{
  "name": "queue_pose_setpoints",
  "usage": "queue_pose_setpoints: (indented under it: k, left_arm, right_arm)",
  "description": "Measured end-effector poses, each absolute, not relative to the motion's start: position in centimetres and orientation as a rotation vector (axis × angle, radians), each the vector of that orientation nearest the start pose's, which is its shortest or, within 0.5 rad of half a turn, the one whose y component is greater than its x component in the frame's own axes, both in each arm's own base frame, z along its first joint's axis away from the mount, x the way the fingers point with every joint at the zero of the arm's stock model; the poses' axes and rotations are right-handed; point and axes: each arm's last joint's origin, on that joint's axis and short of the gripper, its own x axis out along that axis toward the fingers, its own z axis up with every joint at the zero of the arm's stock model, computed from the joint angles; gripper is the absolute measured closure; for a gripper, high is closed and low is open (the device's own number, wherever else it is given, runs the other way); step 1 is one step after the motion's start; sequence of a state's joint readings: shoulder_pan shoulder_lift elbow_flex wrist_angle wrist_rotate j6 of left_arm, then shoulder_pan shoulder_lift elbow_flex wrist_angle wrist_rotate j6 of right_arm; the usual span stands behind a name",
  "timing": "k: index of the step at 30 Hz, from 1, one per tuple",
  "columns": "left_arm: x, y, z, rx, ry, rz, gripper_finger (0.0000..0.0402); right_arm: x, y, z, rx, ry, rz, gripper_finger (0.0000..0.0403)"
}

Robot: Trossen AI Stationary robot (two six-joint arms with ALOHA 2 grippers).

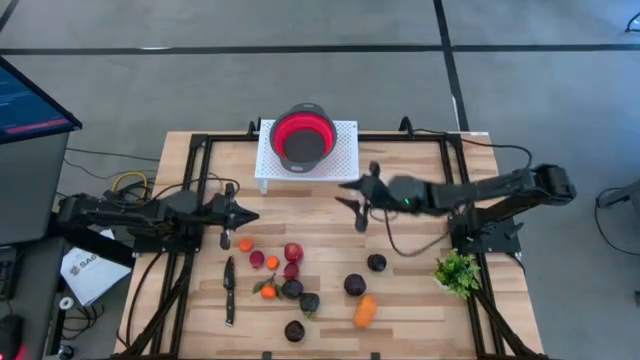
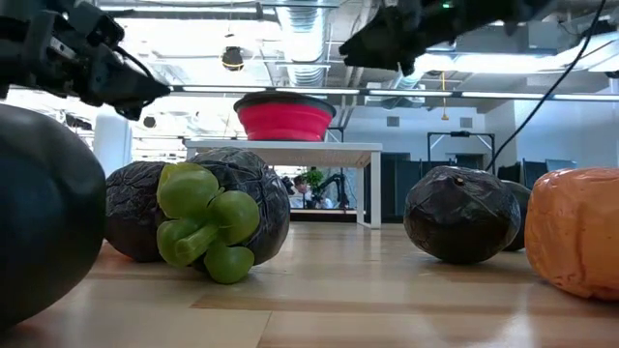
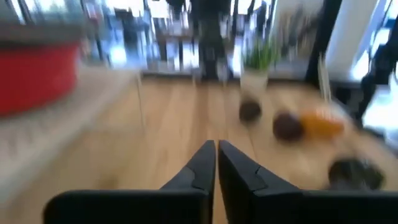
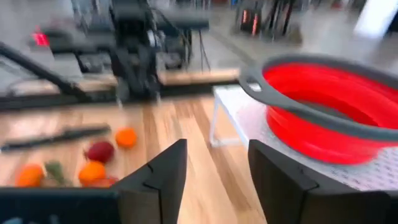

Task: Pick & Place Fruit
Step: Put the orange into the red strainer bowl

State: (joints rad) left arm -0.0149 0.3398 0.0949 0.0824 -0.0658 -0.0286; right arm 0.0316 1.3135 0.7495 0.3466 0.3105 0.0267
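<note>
On table: fruit [image 1: 292, 252] | left hand [image 3: 216, 163] together | right hand [image 4: 214, 171] apart, empty | low view shows both.

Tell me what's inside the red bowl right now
From above, the red bowl on the white stand shows only its dark grey bottom, no fruit. The right wrist view sees bare red inner wall; the near rim hides part of the floor there.
</note>
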Motion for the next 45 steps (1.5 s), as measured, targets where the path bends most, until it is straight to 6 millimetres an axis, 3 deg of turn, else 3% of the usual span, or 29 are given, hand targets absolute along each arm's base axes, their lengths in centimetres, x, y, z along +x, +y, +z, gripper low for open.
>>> queue_pose_setpoints:
  k: [4, 6, 14, 19, 25, 39, 45]
  left_arm:
    - [12.4, -0.5, 17.6, -0.006, 0.478, 0.019, 0.0331]
    - [13.0, -0.9, 17.6, -0.042, 0.536, 0.002, 0.0299]
    - [14.5, -2.3, 13.9, -0.159, 0.879, -0.002, 0.0164]
    - [14.8, -2.4, 12.5, -0.239, 0.987, 0.076, 0.0117]
    - [15.0, -2.4, 12.0, -0.278, 1.013, 0.122, 0.0122]
    - [14.3, -3.1, 11.8, -0.319, 1.049, 0.189, 0.0215]
    - [14.3, -3.1, 11.8, -0.314, 1.048, 0.190, 0.0226]
  right_arm:
    - [28.2, 2.1, 23.0, -0.006, 0.128, -0.310, 0.0257]
    - [28.4, 2.5, 22.2, -0.006, 0.104, -0.319, 0.0265]
    - [29.9, 2.3, 20.3, -0.012, 0.124, -0.337, 0.0286]
    - [30.0, 2.2, 19.9, -0.008, 0.137, -0.343, 0.0285]
    - [30.0, 2.0, 20.1, -0.005, 0.131, -0.346, 0.0285]
    - [30.0, 1.4, 20.1, 0.013, 0.130, -0.368, 0.0285]
    - [30.0, 1.4, 20.1, 0.013, 0.130, -0.366, 0.0285]
